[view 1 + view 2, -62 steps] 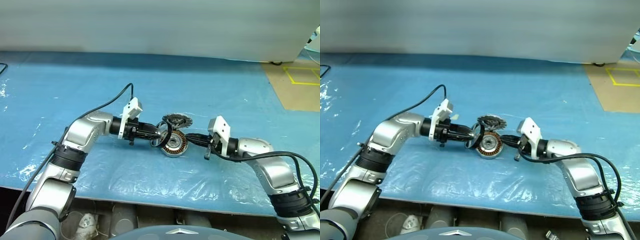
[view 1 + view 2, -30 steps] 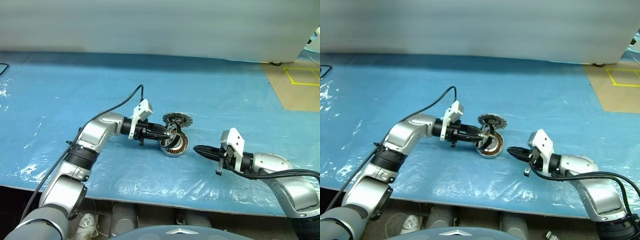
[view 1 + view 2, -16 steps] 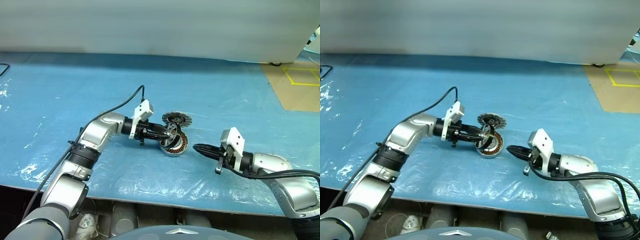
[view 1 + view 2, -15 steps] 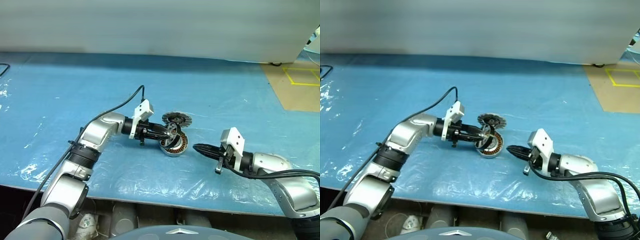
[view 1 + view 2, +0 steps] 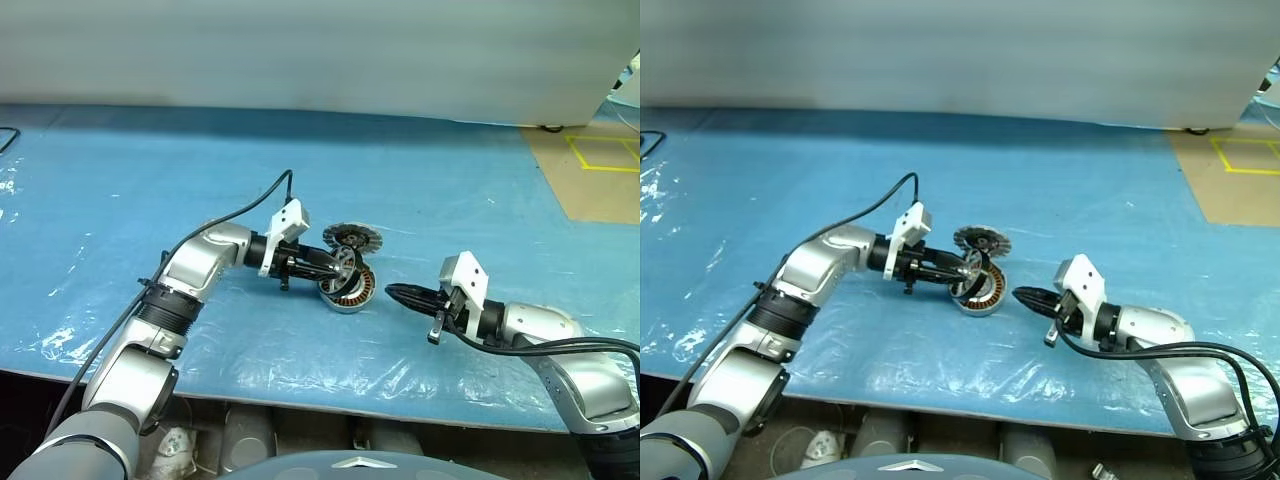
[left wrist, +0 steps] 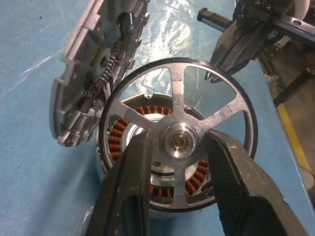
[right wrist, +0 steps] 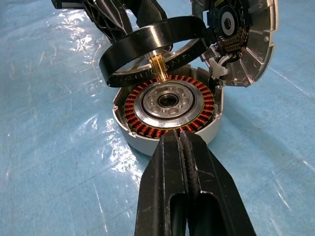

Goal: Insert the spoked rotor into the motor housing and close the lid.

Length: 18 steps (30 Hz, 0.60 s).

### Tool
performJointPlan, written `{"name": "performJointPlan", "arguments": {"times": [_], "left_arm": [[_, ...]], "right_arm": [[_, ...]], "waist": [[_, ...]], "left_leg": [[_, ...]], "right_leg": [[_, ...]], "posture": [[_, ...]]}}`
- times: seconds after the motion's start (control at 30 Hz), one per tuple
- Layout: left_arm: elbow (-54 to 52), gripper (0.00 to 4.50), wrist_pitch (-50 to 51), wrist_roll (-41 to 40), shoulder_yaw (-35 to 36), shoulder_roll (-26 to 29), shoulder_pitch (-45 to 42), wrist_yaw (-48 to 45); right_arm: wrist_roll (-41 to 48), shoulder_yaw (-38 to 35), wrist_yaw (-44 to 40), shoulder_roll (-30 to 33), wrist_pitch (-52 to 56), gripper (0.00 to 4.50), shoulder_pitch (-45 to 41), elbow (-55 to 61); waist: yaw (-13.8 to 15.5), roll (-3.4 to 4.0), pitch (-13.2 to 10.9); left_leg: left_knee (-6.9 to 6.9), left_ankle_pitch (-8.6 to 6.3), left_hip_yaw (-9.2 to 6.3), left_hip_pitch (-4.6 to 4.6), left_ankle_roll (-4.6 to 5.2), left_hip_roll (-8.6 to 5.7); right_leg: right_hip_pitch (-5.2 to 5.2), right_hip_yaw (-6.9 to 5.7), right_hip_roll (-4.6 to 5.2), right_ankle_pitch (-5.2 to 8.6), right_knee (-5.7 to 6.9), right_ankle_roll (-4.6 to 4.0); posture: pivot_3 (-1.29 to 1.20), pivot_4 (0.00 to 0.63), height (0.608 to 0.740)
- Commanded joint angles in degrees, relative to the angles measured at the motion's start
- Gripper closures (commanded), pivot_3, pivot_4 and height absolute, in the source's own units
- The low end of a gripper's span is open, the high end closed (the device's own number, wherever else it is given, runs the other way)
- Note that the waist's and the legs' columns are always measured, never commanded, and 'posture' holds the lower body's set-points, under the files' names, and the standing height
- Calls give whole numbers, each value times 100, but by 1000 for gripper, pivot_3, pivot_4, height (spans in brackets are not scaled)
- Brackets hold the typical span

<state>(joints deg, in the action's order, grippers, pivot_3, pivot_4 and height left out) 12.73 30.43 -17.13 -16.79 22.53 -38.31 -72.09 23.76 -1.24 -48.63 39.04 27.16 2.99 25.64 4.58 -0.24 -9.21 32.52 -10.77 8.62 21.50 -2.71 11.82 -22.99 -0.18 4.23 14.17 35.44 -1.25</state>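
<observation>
Motor housing point(image 6: 147, 162) partly behind spoked rotor point(image 6: 179, 140)

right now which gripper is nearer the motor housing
Left. The left gripper holds the spoked rotor tilted right over the motor housing, while the right gripper, shut and empty, sits off to the housing's side, pointing at it.

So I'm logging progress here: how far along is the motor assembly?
Done: the left tool grips the spoked rotor by its hub. In hand: the rotor hangs tilted just above the motor housing, not seated. The right tool is shut, near the housing's rim. Left: seat the rotor, then close the lid, leaning open at the housing's edge.
</observation>
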Motion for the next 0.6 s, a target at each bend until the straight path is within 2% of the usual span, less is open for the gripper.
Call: {"name": "performJointPlan", "arguments": {"times": [0.03,0.07,0.23,0.47,0.6], "left_arm": [[61,3149,-28,149,-139,11,-61,15],[72,3149,-44,172,-143,12,-67,31],[276,1485,-514,585,-180,31,-106,371],[9,1485,-312,233,118,-68,-77,306],[-371,2411,324,-392,395,-231,6,234]], "right_arm": [[7,17,1,-32,-119,4500,-73,57],[-2,24,3,-35,-123,4500,-79,54],[-40,76,23,-53,-141,4500,-110,38],[-85,112,-7,-80,-171,4500,-189,-43],[-129,150,-40,-94,-252,4500,-237,-166]], "waist": [[1,0,0],[2,0,0],[-8,0,0],[0,0,0],[1,0,0]], "left_leg": [[0,0,0,-1,0,0],[0,-1,0,-2,-1,0],[0,-1,0,-1,-1,1],[-2,-1,-2,2,-1,0],[-2,-1,-2,3,-2,0]], "right_leg": [[1,0,0,0,0,0],[2,0,0,0,0,0],[0,1,-1,0,-1,0],[0,-2,0,0,-3,1],[0,-2,0,0,-2,0]], "posture": [[0,150,740],[0,150,740],[0,150,740],[0,150,740],[0,150,740]]}}
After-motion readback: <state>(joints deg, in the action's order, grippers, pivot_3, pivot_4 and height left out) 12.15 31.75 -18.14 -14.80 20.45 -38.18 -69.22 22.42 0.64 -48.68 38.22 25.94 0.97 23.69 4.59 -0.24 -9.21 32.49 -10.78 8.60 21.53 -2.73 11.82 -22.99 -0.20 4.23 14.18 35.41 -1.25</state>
